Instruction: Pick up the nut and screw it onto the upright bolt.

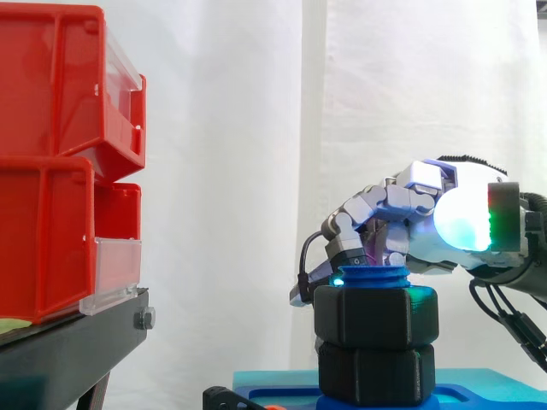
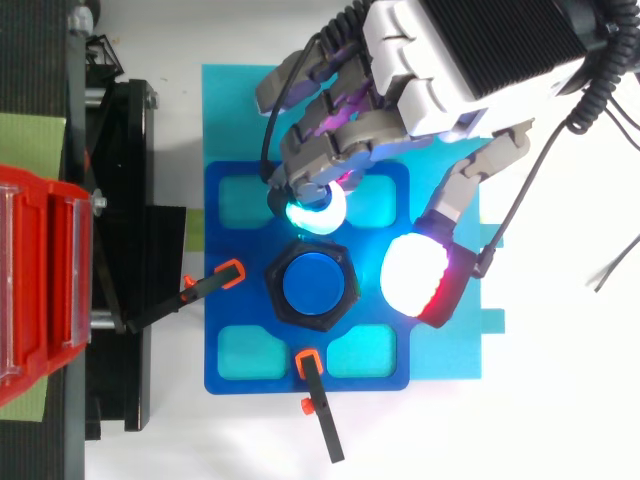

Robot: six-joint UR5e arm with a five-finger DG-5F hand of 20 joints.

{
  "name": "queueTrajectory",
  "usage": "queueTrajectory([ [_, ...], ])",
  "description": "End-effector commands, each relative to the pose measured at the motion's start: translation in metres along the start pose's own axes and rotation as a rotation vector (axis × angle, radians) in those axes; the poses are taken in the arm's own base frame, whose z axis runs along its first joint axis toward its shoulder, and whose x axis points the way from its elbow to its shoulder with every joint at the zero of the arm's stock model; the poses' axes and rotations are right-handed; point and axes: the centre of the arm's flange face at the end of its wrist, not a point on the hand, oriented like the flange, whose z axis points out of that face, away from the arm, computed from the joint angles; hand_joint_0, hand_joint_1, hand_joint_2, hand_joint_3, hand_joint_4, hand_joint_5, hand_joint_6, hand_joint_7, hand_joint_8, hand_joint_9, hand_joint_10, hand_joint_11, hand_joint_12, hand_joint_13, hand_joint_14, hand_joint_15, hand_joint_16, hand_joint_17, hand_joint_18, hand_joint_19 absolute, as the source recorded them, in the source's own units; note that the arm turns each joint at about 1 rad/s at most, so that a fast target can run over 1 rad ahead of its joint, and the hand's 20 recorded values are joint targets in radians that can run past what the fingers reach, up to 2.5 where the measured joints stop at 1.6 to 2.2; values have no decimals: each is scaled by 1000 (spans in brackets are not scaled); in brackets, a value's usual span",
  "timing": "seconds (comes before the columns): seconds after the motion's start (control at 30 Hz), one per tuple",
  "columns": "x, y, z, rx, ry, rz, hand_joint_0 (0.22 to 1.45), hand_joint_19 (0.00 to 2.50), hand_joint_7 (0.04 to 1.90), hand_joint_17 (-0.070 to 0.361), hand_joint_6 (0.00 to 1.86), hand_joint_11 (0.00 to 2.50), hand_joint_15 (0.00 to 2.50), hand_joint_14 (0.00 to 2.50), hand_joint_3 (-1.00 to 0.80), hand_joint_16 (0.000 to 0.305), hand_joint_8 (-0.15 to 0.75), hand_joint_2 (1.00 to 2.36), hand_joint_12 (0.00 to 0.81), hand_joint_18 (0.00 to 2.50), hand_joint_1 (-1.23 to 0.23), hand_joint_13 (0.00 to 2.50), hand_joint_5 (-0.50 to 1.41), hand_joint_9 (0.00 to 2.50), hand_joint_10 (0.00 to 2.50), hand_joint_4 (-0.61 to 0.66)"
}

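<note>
A black hex nut (image 1: 376, 316) sits on the upright blue bolt (image 2: 313, 283), above a second black hex block (image 1: 376, 371) at the bolt's foot. The bolt's blue top pokes out just above the nut. My hand (image 2: 470, 50) comes in from the right above the nut, and in the side view the hand (image 1: 402, 201) shows bent fingers. A cyan-glowing fingertip (image 2: 310, 212) rests at the nut's far rim. The thumb pad (image 2: 420, 277), glowing white and red, stands to the right of the nut with a gap between them. Nothing is pinched.
The bolt stands in a dark blue fixture plate (image 2: 240, 300) on a cyan sheet (image 2: 225, 100). Two orange-tipped clamps (image 2: 228, 275) (image 2: 310, 365) hold the plate at its left and front. Red bins (image 1: 51, 154) on a black stand (image 1: 68, 342) are at the left.
</note>
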Motion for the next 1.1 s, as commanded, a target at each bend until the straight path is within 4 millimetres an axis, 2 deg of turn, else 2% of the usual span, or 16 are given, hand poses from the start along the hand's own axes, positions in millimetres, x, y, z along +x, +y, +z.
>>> queueTrajectory([
  [0.0,-2,-2,-1,-8,-7,-3,461,0,1067,23,778,101,79,2,-500,10,187,1000,176,831,-235,1154,27,1552,2,79],
  [0.07,-4,-3,-2,-12,-13,0,462,0,1086,24,776,125,69,4,-500,10,200,1000,182,823,-233,1142,26,1552,3,67],
  [0.1,-4,-3,-2,-12,-13,0,461,0,1128,29,735,136,48,0,-500,13,218,1000,203,736,-227,1070,24,1523,4,75],
  [0.2,-7,-5,-2,-14,-23,19,456,0,1490,41,501,108,19,0,-500,18,250,1000,244,541,-213,908,22,1351,3,195],
  [0.33,-26,-5,10,-27,-45,29,454,0,1215,55,505,58,12,0,-500,24,257,1000,274,459,-205,763,-42,1159,0,248],
  [0.5,-44,-1,24,-39,-41,30,447,0,1062,77,504,2,0,0,-500,34,260,1000,310,353,-202,615,-94,943,0,275],
  [0.8,-35,9,32,-44,-19,26,441,0,760,86,502,0,0,0,-500,38,246,1000,330,219,-201,489,-158,669,0,208],
  [0.9,-32,12,33,-41,-7,31,441,0,716,87,502,0,0,0,-500,39,244,1000,334,166,-199,449,-166,618,0,195],
  [1.07,-15,18,30,-23,19,59,438,0,688,88,502,0,0,0,-500,39,241,1000,334,111,-195,412,-175,569,0,188],
])
